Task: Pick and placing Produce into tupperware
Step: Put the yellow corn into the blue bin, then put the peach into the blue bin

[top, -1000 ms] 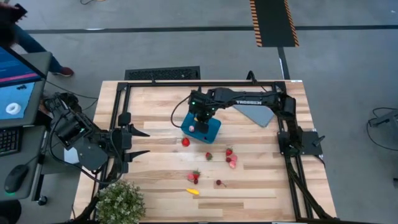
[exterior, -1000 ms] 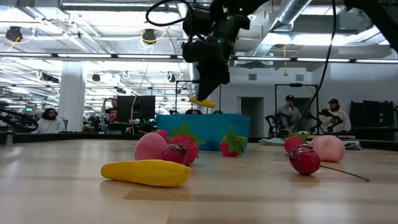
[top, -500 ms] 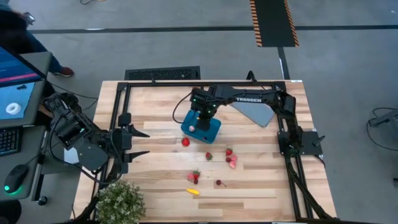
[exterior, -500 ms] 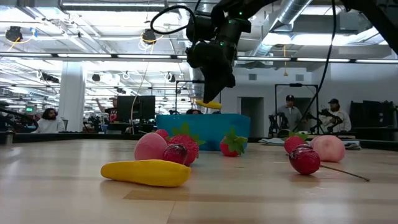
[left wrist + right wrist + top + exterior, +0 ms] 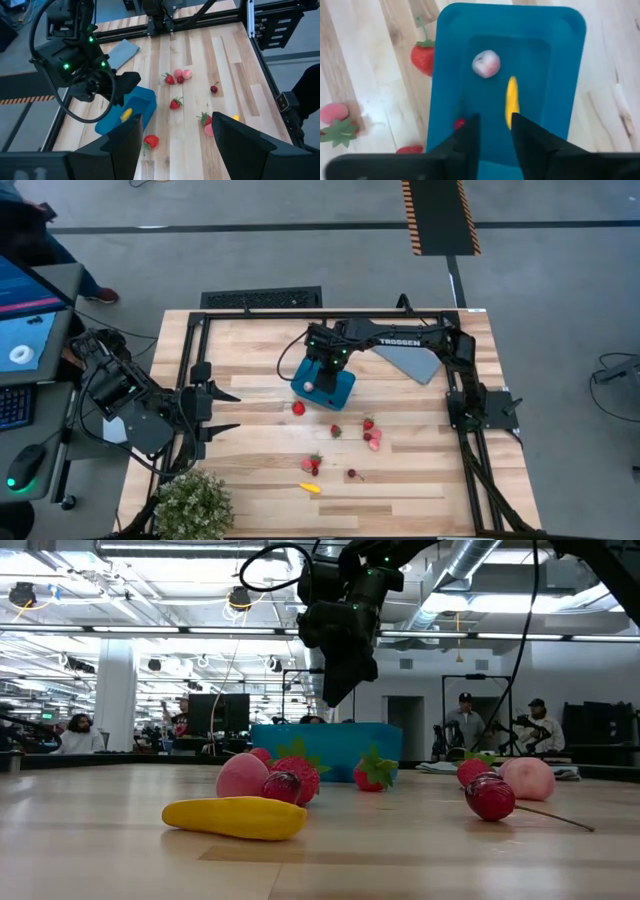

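At the tabletop's (image 5: 260,480) left edge, the left end effector (image 5: 228,409) waits with fingers spread apart, holding nothing. Toward the middle, the right end effector (image 5: 322,376) hangs over the teal tupperware (image 5: 342,393), fingers parted and empty; a yellow piece (image 5: 511,101) and a pale berry (image 5: 486,64) lie inside. More produce (image 5: 371,435) lies scattered nearby, mostly toward the front of the table.
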Robot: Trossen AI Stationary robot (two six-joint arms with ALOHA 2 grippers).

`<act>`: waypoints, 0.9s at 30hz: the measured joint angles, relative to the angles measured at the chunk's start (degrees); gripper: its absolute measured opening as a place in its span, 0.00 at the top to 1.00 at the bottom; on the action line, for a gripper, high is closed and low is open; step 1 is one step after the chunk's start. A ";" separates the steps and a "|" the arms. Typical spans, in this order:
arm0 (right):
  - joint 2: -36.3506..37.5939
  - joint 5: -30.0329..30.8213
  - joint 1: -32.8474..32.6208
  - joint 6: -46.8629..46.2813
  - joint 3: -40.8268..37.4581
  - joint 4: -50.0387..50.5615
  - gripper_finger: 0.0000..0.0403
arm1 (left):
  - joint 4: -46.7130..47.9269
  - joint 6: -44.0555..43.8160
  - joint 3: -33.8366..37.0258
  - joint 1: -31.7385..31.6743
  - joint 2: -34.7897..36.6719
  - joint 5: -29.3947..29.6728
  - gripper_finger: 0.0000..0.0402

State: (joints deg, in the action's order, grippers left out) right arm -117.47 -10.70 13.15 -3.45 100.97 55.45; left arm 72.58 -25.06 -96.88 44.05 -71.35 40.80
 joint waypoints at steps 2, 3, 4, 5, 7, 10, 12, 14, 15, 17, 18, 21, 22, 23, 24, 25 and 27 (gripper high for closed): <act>0.00 0.00 0.00 0.05 0.00 0.02 0.59 | -0.01 -0.03 0.00 0.00 0.00 0.00 0.43; 0.00 0.00 -0.04 0.11 0.00 0.16 0.56 | 0.01 -0.10 0.00 0.00 0.00 0.00 0.43; 0.00 0.02 -0.21 0.18 0.00 0.61 0.53 | 0.02 -0.30 0.00 0.02 0.00 0.00 0.43; 0.00 0.08 -0.41 0.23 0.00 1.56 0.50 | 0.00 -0.58 0.07 0.02 0.00 0.00 0.43; 0.40 0.15 -1.17 0.07 -0.03 4.55 0.46 | 0.20 -0.83 0.85 -0.08 0.02 -0.09 0.43; 2.91 1.02 -3.98 0.08 -0.11 6.00 0.42 | 0.69 -1.25 2.66 -0.76 -0.02 -1.67 0.43; 6.06 2.49 -6.75 0.02 -0.11 5.18 0.42 | 1.23 -1.77 3.62 -1.16 -0.04 -2.09 0.43; 9.33 3.94 -9.56 -0.80 0.09 2.80 0.42 | 1.51 -2.40 4.46 -1.66 -0.04 -2.12 0.43; 10.92 4.94 -11.06 -1.43 0.06 2.91 0.43 | 1.39 -2.45 4.75 -1.97 -0.04 -2.14 0.43; 13.90 8.22 -14.09 -2.98 0.00 2.81 0.44 | 1.07 -2.38 5.27 -2.48 -0.05 -2.08 0.43; 15.57 10.39 -15.79 -4.12 -0.01 3.28 0.45 | 1.08 -2.36 5.31 -2.73 -0.09 -1.91 0.43; 21.00 16.59 -21.90 -8.04 -0.02 2.32 0.46 | 0.35 -2.10 5.29 -3.46 -0.02 -1.50 0.43; 22.72 19.20 -24.48 -9.16 0.00 1.11 0.46 | -0.34 -1.57 5.29 -3.81 -0.02 -1.53 0.43; 24.19 22.10 -27.39 -9.97 0.00 -0.25 0.47 | -1.05 -1.17 5.29 -4.15 -0.04 -1.52 0.43; 25.32 25.26 -30.16 -10.45 0.00 -2.23 0.47 | -1.85 -0.63 5.29 -4.52 -0.04 -1.53 0.43; 26.50 28.40 -33.25 -10.53 0.00 -4.44 0.47 | -2.90 0.22 5.29 -4.78 -0.02 -1.55 0.43; 28.18 34.87 -39.21 -10.61 0.00 -7.51 0.48 | -4.96 2.07 5.29 -5.23 -0.04 -2.20 0.43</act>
State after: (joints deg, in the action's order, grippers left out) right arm -89.29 24.17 -26.06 -14.06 100.97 47.94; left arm 67.62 -22.99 -91.59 38.82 -71.40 38.60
